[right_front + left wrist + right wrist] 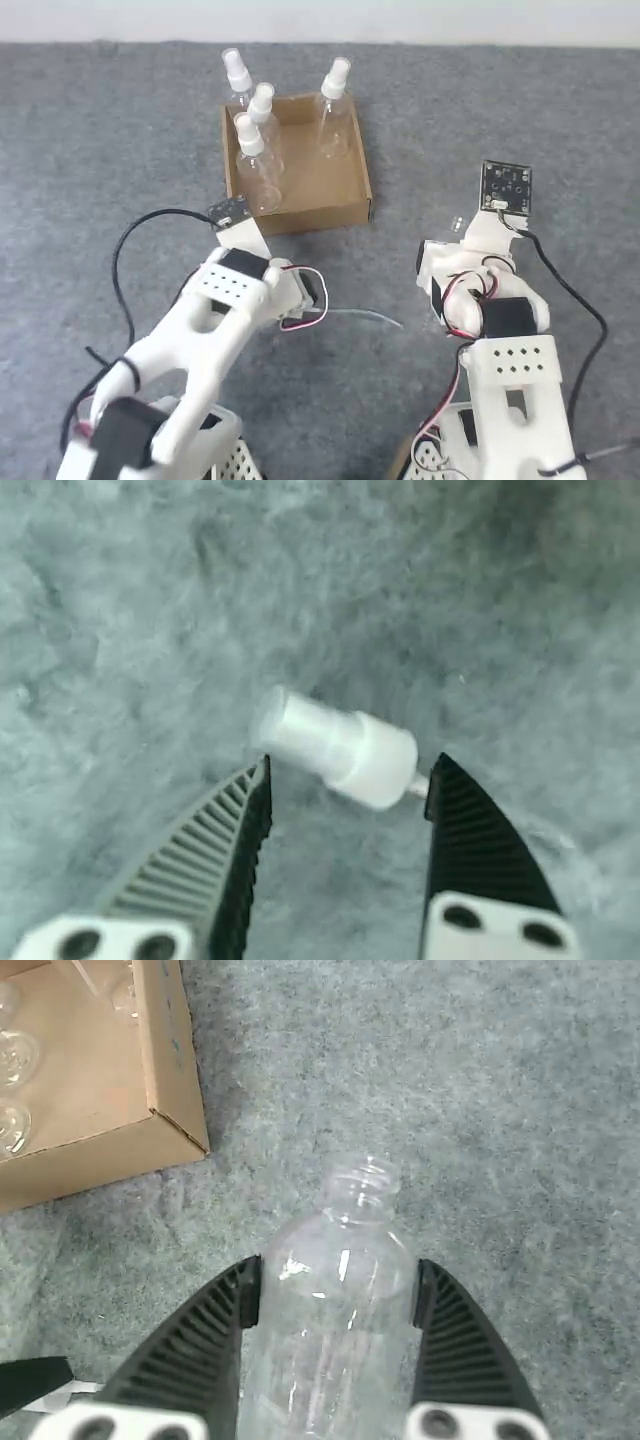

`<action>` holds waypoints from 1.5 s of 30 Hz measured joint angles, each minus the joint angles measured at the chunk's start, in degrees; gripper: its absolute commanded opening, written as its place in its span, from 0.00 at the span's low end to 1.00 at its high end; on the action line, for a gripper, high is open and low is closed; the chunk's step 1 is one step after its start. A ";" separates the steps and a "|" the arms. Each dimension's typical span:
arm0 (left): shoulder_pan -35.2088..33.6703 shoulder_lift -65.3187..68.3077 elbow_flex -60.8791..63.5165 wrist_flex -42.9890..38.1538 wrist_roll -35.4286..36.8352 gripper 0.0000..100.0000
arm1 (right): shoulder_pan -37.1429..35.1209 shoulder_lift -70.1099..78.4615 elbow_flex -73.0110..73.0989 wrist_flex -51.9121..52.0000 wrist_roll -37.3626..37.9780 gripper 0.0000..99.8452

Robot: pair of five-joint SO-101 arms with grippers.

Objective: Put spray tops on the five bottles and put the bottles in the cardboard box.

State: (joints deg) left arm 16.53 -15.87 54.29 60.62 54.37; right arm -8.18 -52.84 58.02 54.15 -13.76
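Noted left claw (350, 770) spread astride spray top (340, 745); right claw (338, 1275) pinching bottle (340, 1320), 4 o'clock of cardboard box (330, 213); risk: dip tube (368, 315) missing neck (366, 1182).

Table top is a grey carpet-like mat (100, 150). On it: cardboard box (330, 215) sitting flat, centre, toward the far edge. In front of the box a white spray top (340, 745) lies on its side, its thin dip tube (372, 317) trailing right. A black cable (118, 275) loops across the mat at left. The clear bottle (345, 1290), uncapped, is right of the box; can't tell if it touches down.
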 measured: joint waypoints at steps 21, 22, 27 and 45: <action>-7.47 3.25 -0.26 -7.56 3.08 0.24 | 0.00 0.00 0.00 0.00 0.00 0.11; -7.47 3.25 -0.26 -7.74 3.08 0.24 | 0.00 0.00 0.00 0.00 0.00 0.11; -7.03 3.25 -0.26 -7.74 3.25 0.24 | 0.00 0.00 0.00 0.00 0.00 0.11; -4.48 3.25 0.53 -9.14 3.25 0.19 | 0.09 0.00 3.16 -3.08 0.09 0.11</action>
State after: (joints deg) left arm 12.04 -12.62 54.81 51.47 57.63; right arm -8.09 -52.84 61.19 51.08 -13.67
